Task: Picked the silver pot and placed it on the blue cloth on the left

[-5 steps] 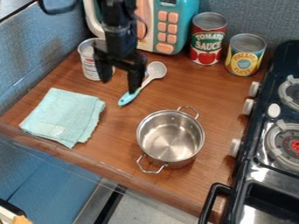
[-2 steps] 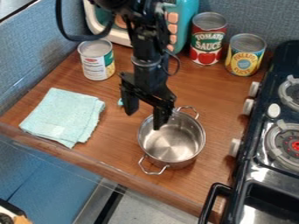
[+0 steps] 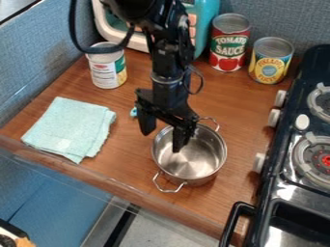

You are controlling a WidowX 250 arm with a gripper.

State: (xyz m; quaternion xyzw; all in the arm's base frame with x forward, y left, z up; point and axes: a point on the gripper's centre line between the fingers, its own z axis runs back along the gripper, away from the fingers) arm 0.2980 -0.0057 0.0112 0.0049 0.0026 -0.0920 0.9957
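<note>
My gripper (image 3: 162, 140) hangs open, empty, at the silver pot (image 3: 197, 162). Grasping and carrying it left to the blue cloth (image 3: 69, 127) remain.

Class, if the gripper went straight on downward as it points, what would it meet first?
Probably the silver pot, around its upper-left rim, since the gripper hangs over that side; depth is unclear.

"What words could be read?"

"TOMATO SAUCE, in white capitals, across the front of the red and green can (image 3: 229, 44)."

"And on the yellow and blue can (image 3: 269, 61) near it?"

"PINEAPPLE, in dark capitals, with print below too blurred to read."

"Was there other lettering?"

"Yes, on the white and green can (image 3: 107, 70), but it was too small to make out."
</note>
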